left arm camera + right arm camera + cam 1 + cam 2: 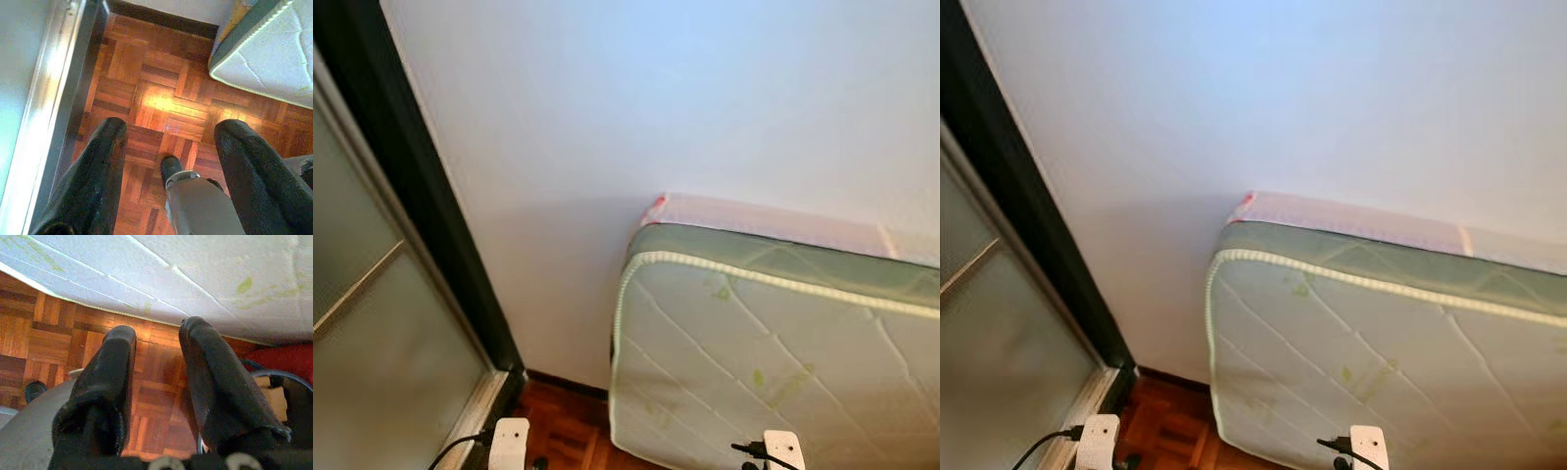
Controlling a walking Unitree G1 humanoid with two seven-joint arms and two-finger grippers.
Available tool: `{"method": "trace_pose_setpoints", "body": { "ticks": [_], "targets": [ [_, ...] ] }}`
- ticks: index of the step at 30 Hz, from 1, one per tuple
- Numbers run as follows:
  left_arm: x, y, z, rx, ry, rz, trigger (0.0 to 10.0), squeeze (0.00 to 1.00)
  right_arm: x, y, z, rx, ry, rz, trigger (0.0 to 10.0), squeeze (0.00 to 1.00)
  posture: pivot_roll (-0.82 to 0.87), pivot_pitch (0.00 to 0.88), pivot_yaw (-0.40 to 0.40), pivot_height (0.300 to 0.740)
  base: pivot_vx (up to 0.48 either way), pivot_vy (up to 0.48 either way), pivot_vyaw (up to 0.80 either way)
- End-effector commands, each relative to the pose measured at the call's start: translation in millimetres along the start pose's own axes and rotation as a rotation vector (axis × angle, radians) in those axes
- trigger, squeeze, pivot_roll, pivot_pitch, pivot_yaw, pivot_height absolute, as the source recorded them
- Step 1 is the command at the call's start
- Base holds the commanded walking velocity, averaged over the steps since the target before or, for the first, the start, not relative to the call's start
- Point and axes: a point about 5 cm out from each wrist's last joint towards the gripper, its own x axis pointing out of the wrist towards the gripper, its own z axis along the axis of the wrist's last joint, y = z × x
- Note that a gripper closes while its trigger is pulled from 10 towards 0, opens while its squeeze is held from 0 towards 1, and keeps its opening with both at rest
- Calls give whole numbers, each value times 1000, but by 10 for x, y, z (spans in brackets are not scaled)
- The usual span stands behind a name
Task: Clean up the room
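White wall (656, 117) ahead, dark-framed frosted glass door (382, 323) at the left. Quilted white mattress (773, 362) with green edge band stood on its side, leaning at the wall, pink-wrapped slab (754, 217) behind it. Parquet floor (161, 98) below both arms, bright glare patch on it. Left gripper (168, 137) hanging over floor beside the door's metal rail (58, 98), fingers spread wide, holding nothing, mattress corner off to its far side. Right gripper (156, 340) just under the mattress's lower edge, fingers (110, 362) parted, nothing between. Red item (283, 360) on floor by right gripper, unclear what.
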Motion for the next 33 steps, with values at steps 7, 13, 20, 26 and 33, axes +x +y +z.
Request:
{"method": "trace_pose_setpoints", "body": {
  "ticks": [7,13,20,26,33],
  "targets": [
    [140,-69,774,-152,-72,-24,10000,0,143,167,598,314,-46,-44,10000,0,-6,0,-73,740,0,0,-744],
    [140,-70,793,-176,-82,-17,10000,0,145,163,617,313,-50,-47,10000,0,-4,0,-73,740,0,0,-735],
    [141,-75,797,-182,-82,-22,10000,0,146,161,622,303,-48,-43,10000,0,-3,0,-73,740,0,0,-729],
    [141,-79,793,-192,-82,-25,10000,0,145,159,622,297,-49,-43,10000,0,-3,0,-72,740,0,0,-729],
    [141,-82,785,-194,-80,-28,10000,0,145,157,615,294,-47,-44,10000,0,-1,0,-68,740,0,0,-729]
  ]
}}
